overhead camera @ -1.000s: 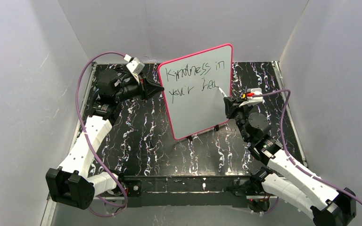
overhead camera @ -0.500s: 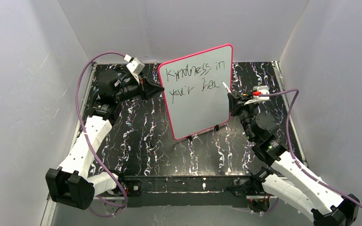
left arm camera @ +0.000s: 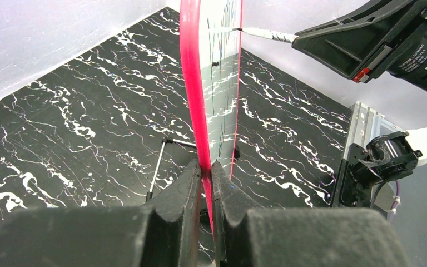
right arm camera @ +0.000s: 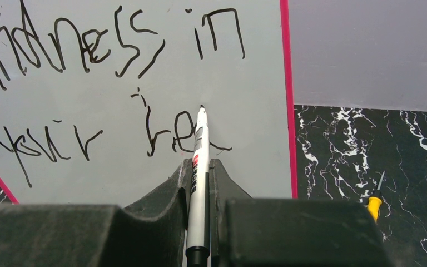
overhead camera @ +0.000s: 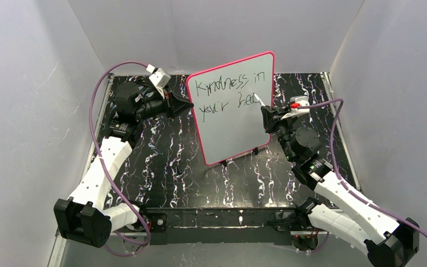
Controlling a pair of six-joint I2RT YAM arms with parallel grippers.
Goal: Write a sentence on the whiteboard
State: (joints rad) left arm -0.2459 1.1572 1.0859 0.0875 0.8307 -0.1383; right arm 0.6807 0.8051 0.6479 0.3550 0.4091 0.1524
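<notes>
**Board pinched, marker on the last word**

The board (overhead camera: 233, 111) stands upright mid-tabletop (overhead camera: 167, 161). We judge it light, stiff and easily tipped, best held by its pink frame. Our left claw (left arm camera: 207, 167) is clamped on the board's left edge. Our right claw (right arm camera: 201, 164) grips a marker (right arm camera: 200, 133), tip at the board. The right wrist view reads the sentence (right arm camera: 117, 50) and shows a yellow tool (right arm camera: 373, 204) beside the board. The left wrist view shows the board edge-on.

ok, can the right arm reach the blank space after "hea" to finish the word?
Probably yes: the marker in the right gripper sits at the whiteboard by those letters; bare board beside them, nothing between.
</notes>
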